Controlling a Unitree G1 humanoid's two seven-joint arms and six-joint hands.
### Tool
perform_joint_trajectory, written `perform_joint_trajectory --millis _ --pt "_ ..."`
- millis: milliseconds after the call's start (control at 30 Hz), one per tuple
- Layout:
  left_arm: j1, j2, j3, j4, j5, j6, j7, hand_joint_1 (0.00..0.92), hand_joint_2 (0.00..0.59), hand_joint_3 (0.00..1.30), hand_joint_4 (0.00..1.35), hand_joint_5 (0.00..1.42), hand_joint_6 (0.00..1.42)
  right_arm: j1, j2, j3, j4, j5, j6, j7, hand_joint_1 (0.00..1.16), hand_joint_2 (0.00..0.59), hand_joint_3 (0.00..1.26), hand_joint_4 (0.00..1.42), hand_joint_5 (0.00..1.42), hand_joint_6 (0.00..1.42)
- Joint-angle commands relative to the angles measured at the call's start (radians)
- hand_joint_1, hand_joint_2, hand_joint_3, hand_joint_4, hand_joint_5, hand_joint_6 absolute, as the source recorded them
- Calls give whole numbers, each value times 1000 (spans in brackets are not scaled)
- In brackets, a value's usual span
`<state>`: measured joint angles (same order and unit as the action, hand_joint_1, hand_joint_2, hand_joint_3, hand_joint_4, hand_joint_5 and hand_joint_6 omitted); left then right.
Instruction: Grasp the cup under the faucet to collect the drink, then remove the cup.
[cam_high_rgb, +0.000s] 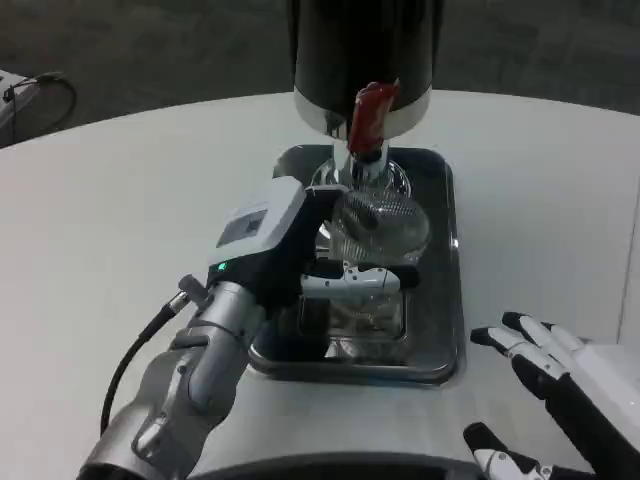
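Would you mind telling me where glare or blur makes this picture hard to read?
In the head view, the metal tray mirrors the overhead light in streaks; the clear cup, held by the left hand, is hard to outline because of reflections; the dispenser's black body is dark and featureless; the right hand at the edge looks slightly soft.

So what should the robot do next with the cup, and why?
Probably press the red lever with the right hand. The left hand grips the clear cup on the tray, the cup seems to sit below the faucet, and the right hand hovers open above the table, free to start the drink.
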<state>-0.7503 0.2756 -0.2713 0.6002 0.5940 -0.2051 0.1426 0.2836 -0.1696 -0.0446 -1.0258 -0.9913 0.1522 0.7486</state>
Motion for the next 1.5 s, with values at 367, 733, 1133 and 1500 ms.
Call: perform_joint_trajectory --millis 367,733,1133,1500 --pt "29 78 0 -60 -19 -6 -30 160 38 589 423 703 1040 -20 -5 23 24 5 14 -23 356 470 116 0 0 26" --pt "26 94 5 -69 -25 -25 -26 122 21 364 323 615 898 -32 -6 27 32 4 34 -18 356 470 124 0 0 31" --pt "72 120 44 -158 -70 -56 -38 78 4 259 208 516 784 -58 -17 31 49 5 47 -18 356 470 124 0 0 37" --pt "216 194 153 -394 -136 -21 -129 74 11 299 248 523 760 -73 -20 42 48 -1 62 -20 356 470 125 0 0 45"
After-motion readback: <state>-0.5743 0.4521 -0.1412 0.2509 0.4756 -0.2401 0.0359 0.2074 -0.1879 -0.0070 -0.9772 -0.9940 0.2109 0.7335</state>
